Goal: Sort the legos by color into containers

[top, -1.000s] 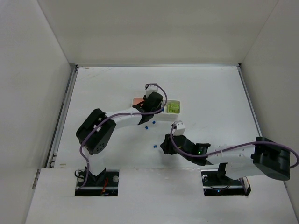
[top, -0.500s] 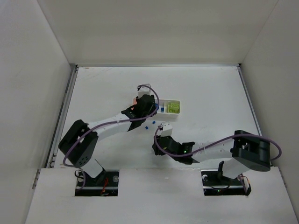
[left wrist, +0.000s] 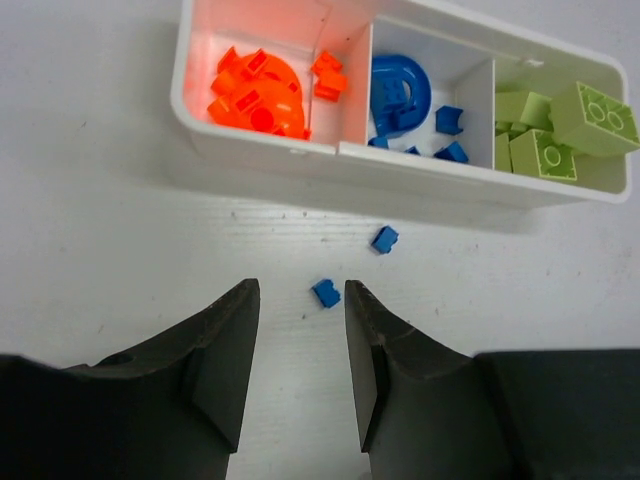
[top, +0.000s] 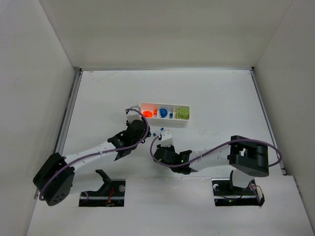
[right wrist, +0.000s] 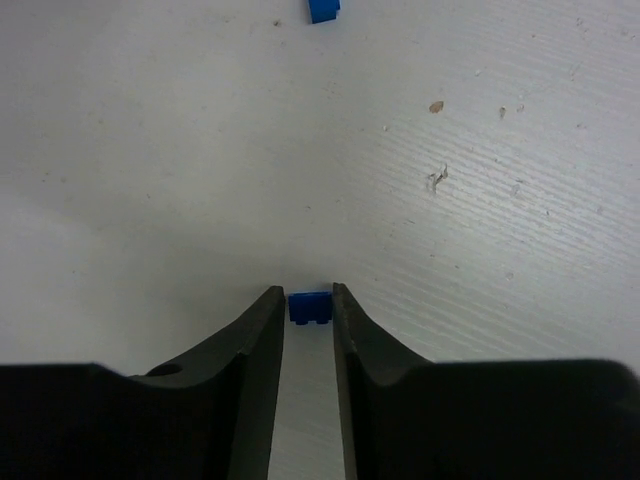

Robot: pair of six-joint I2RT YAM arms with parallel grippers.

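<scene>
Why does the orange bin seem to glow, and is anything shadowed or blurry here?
Left wrist view: the orange bricks are oversaturated and tint the white tray wall pink; the tray throws a soft shadow on the table. Right wrist view: the right gripper is nearly black, the blue brick at its tips sharp. Top view: even light, little detail.

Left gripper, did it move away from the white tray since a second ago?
Yes. In the top view the left gripper was over the white tray; now it sits off it, pulled back toward the near edge and to the left.
</scene>
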